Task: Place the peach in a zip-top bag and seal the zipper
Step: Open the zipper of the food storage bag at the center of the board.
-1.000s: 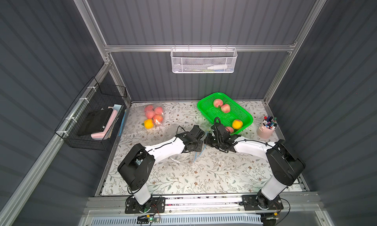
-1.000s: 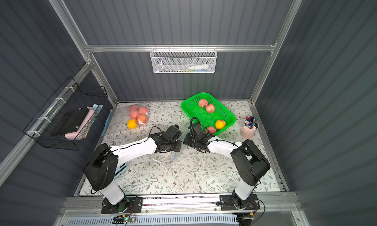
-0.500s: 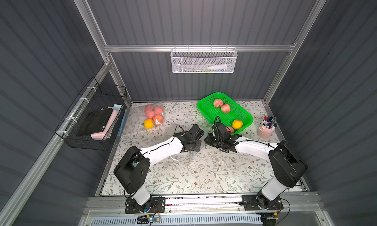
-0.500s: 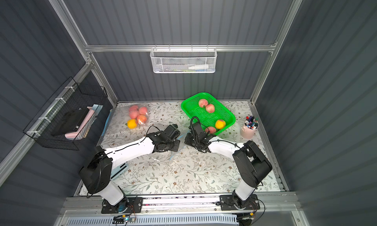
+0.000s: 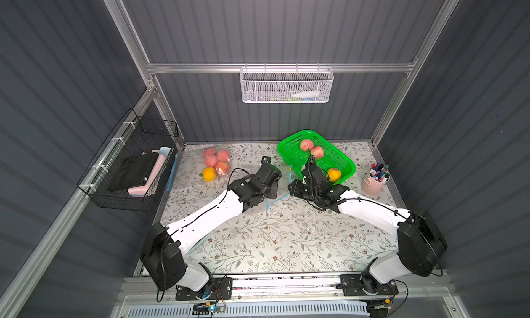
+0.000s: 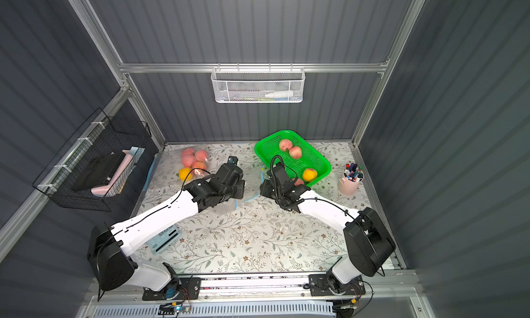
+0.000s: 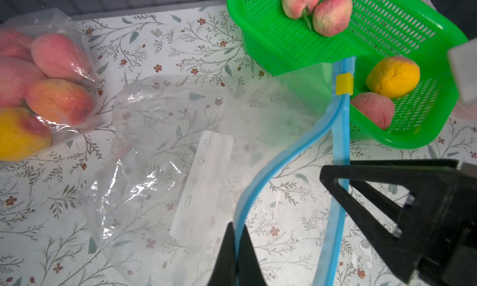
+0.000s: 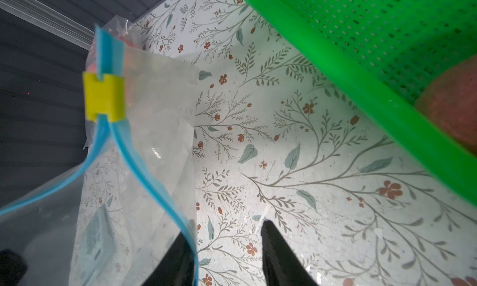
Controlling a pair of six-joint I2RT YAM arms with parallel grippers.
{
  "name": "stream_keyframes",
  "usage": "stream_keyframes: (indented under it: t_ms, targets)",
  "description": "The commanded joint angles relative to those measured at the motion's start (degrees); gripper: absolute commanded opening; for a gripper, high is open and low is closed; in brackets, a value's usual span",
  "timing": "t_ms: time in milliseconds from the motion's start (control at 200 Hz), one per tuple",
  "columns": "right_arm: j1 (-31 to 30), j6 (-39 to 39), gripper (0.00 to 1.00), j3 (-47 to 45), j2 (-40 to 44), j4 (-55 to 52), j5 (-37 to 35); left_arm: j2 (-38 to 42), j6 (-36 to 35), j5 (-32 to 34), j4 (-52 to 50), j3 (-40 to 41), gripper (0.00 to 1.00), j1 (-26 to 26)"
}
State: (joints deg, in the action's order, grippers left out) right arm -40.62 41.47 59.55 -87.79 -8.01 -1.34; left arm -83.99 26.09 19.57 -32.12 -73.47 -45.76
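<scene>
Floral-print counter (image 5: 286,239) inside a grey-walled booth carries a green basket (image 5: 332,158) toward its far right. Two peaches (image 5: 306,144) lie at the basket's far end, and a pink peach (image 7: 371,109) lies touching a yellow fruit (image 7: 392,77) at its near end. Just beside the basket's near corner a clear zip-top bag (image 7: 154,148) hangs crumpled above the counter with its mouth parted. The yellow slider (image 7: 344,83) sits at the zipper end next to the basket. The left end effector (image 7: 236,229) is clenched on one blue zipper strip (image 7: 260,173). The right end effector (image 8: 227,230) is released, its fingers apart, with the other strip (image 7: 341,142) draped against one finger (image 8: 167,269). A clear bag of peaches (image 5: 215,158) sits at the far left, and a pink cup of markers (image 5: 375,183) stands near the right edge.
</scene>
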Motion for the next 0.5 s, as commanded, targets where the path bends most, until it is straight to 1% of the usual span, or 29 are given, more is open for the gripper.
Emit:
stream_keyframes:
  t_ms: [0,75,130,265,345,405,495]
  targets:
    - [-0.2,-2.2,0.49,3.1,-0.6,-3.9,0.2,2.6,0.2,2.2,-1.0,-1.6,0.00,0.0]
    - [-0.2,-4.2,0.61,5.0,-0.4,-4.1,2.4,2.5,0.1,1.4,-0.3,-1.3,0.00,0.0]
    - [-0.2,-5.7,0.68,5.6,0.7,-2.9,3.1,1.7,-0.2,0.2,0.2,-1.0,0.00,0.0]
    - [0.3,-8.9,0.81,5.7,4.9,0.4,2.6,-1.8,-0.3,-2.6,1.3,-1.1,0.00,0.5]
    - [0.9,-10.9,0.88,4.5,7.5,2.9,0.9,-4.2,-0.2,-5.3,2.7,-1.3,0.00,1.3]
    - [1.5,-12.1,0.98,2.9,9.5,5.0,-0.4,-5.9,0.1,-7.2,3.8,-1.5,0.00,2.1]
    - [3.5,-12.3,0.99,1.9,11.3,5.1,-2.7,-8.0,0.2,-10.5,5.3,-1.9,0.00,3.6]
